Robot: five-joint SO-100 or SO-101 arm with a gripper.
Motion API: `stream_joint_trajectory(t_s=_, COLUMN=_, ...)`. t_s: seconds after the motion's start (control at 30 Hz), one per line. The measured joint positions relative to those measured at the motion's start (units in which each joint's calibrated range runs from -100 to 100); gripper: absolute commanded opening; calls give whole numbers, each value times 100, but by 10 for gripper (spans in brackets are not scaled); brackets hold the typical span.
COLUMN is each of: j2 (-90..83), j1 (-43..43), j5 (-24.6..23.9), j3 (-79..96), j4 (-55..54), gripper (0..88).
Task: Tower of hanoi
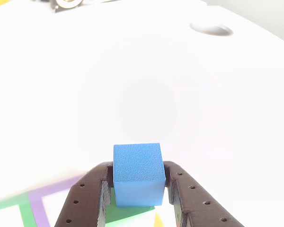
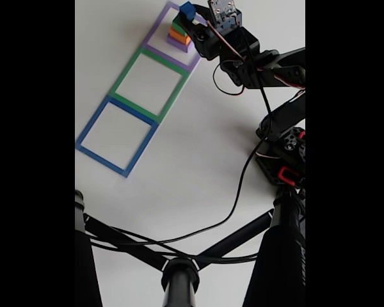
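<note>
Three flat square outlines were seen laid in a row on the white counter in the fixed view: a blue outline nearest the camera, a green outline in the middle, and a purple outline at the far end. Inside the purple outline a stack was seen, with the purple block at the bottom, the orange-yellow block on it and the green block above that. The blue and green outlines were seen with bare counter inside them, and wide open counter was seen to the right of the row, crossed by a black cable. The small blue cube was clamped on two opposite sides by the dark fingers of the gripper, which was closed on it. The cube was held at the top of the stack; whether it touched the green block could not be told. In the other view, green was glimpsed just beneath the cube.
</note>
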Motion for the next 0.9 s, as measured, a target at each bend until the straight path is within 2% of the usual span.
stream_joint_trajectory(t_s=0.23, j2=-76, j1=0, j5=0, j3=0, j4=32, gripper=41)
stream_joint_trajectory(t_s=0.43, j2=-895, j1=-8, j5=0, j3=-26, j4=979, gripper=43)
stream_joint_trajectory(t_s=0.6, j2=-1976, j1=-74, j5=0, j3=-574, j4=2681, gripper=46)
stream_joint_trajectory(t_s=0.9, j2=-3005, j1=-196, j5=0, j3=-3081, j4=7039, gripper=45)
